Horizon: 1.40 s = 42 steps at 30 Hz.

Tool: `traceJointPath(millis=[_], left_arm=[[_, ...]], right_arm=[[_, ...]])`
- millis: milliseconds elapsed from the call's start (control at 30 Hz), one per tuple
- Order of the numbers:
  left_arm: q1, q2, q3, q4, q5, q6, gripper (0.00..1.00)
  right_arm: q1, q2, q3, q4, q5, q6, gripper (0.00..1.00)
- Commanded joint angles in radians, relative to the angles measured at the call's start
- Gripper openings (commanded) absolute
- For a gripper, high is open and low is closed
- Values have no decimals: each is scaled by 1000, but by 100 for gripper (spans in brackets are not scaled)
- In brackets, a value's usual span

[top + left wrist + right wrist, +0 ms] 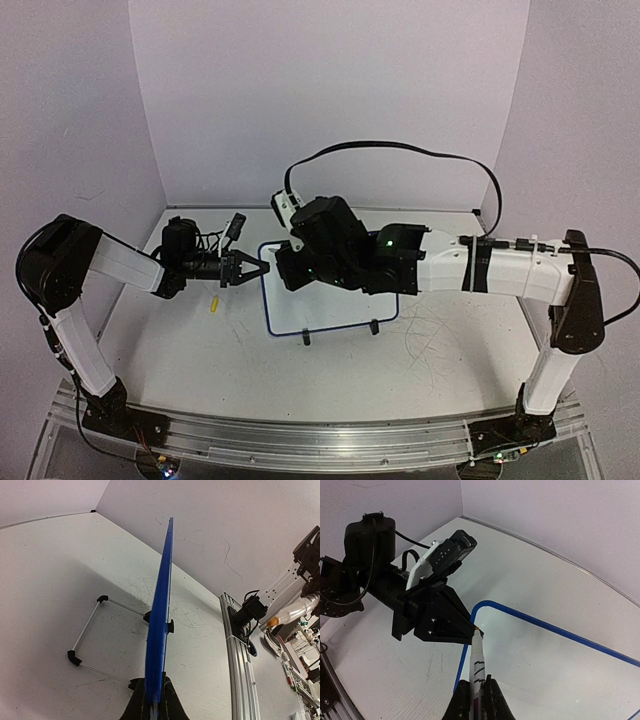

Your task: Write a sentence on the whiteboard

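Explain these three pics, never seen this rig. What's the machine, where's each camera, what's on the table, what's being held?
It is two robot arms bolted side by side at the near edge of a white table, each ending in a two-finger gripper.

The top view looks down from above and behind the arms. The other two pictures come from a camera on each wrist, looking along that arm's own fingers.

On the table stands a small whiteboard with a blue frame, propped on a wire stand with black feet. A small yellow object lies to its left; I cannot tell what it is.

The left gripper is shut on the whiteboard's edge, which its camera sees edge-on. The right gripper is shut on a marker, tip at the board's top left corner. No writing shows yet.
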Motion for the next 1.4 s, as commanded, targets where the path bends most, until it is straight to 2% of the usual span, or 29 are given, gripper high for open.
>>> traceJointPath(millis=[0,533,1367], left_arm=[[9,24,-21,-22,-58,45,0],[10,18,-20,-26,-64,44,0],[11,6,-21,-28,-69,45,0]], right_arm=[[8,13,50,-1,38,-21,0],[13,62,91,-26,119,-47,0],[12,114,121,-55,89,-31,0]])
